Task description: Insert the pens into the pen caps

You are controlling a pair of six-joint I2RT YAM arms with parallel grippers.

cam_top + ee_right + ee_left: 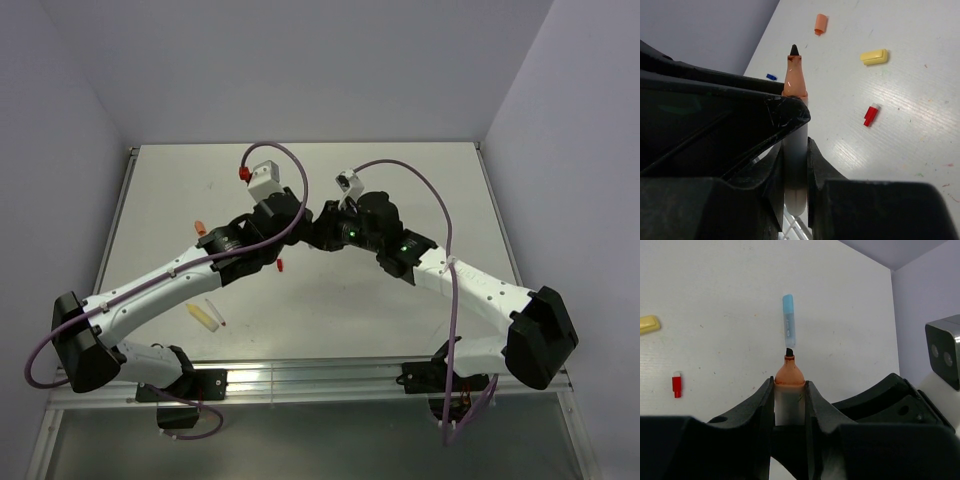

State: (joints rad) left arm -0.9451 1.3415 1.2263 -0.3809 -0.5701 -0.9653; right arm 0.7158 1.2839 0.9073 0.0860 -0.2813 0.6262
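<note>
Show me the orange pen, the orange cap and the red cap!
Orange pen [796, 75]: right wrist view, on its orange cone near the tip.
Orange cap [820, 23]: right wrist view, on the middle of the cap.
Red cap [870, 117]: right wrist view, on its red part.

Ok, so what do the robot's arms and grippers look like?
The left arm and right arm have white shells with black joints and bases, and a purple cable looping along each. The left gripper and right gripper have chunky black fingers. Each wrist carries a pale camera box; the left one has a red plug. The right arm shows green lights.
</note>
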